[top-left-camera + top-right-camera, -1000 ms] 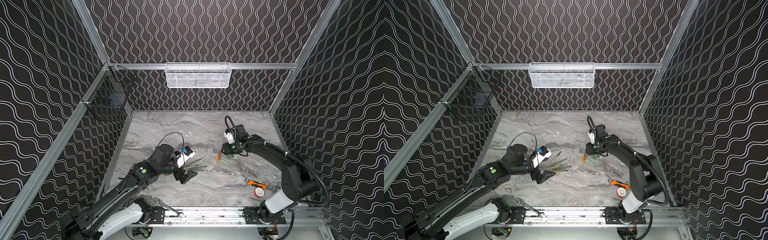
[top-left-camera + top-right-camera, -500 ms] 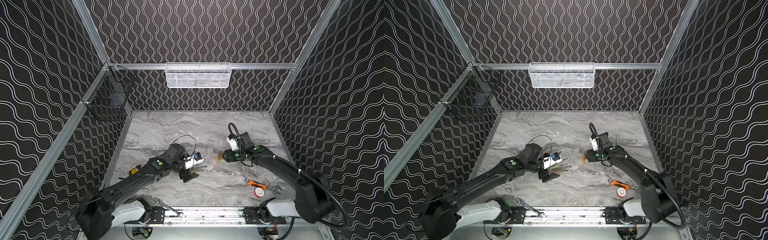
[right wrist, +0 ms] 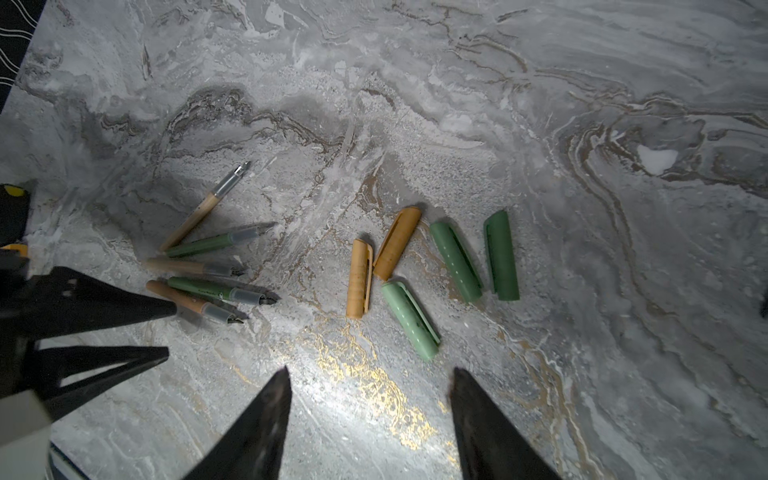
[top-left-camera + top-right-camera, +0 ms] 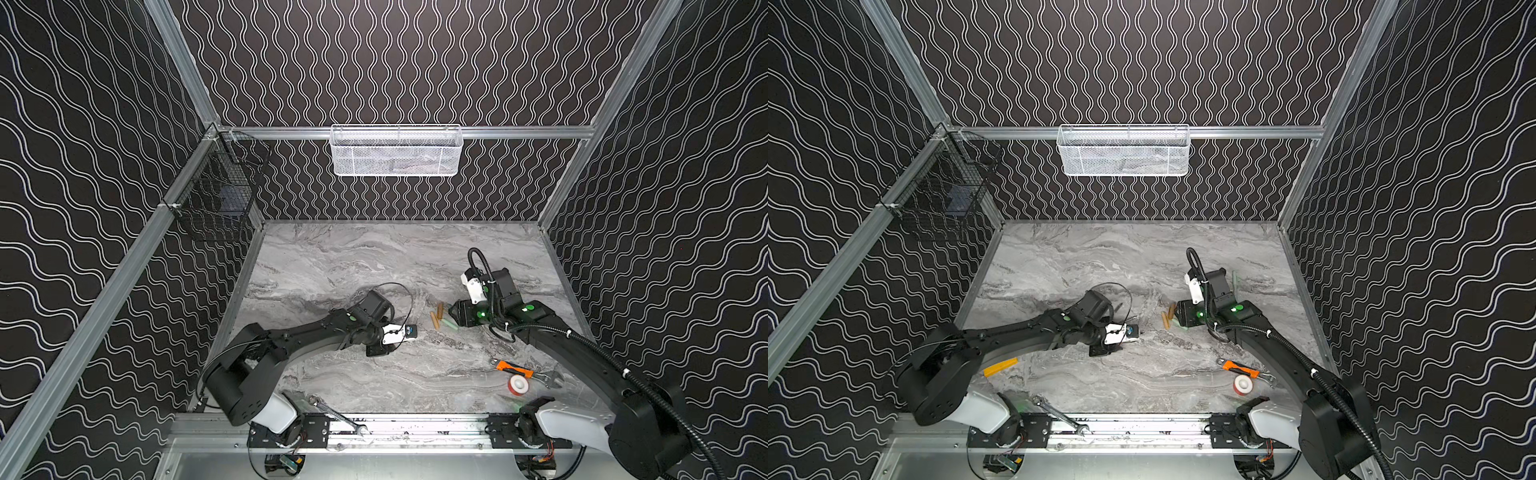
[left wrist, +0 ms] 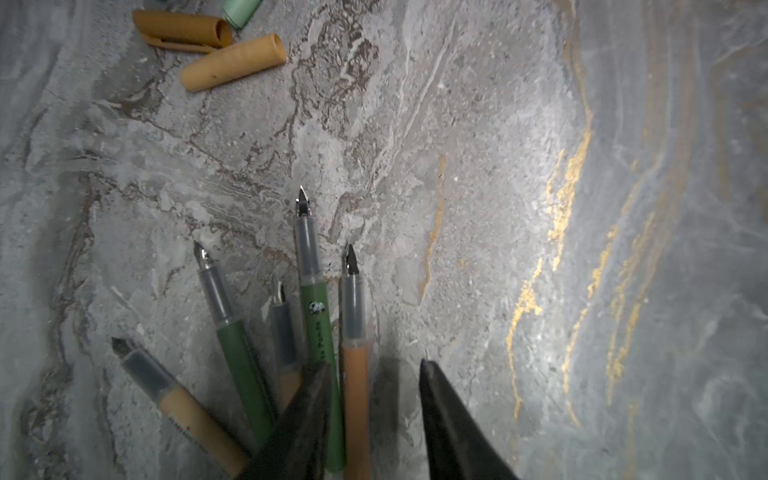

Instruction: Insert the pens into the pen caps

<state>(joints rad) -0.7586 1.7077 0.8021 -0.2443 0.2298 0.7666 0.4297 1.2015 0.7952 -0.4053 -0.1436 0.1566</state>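
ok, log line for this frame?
left gripper: open, straddling tan pen on table | right gripper: open, empty, near loose pen caps | pens capped: none

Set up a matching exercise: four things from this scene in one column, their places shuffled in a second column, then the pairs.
1 pens
2 pen caps
3 tape roll
4 white mesh basket

A hung high at the back
B beside the orange-handled tool
C fanned out by the left pincer
D clustered before the right pincer

Pairs: 1-C, 2-D, 3-B, 4-A
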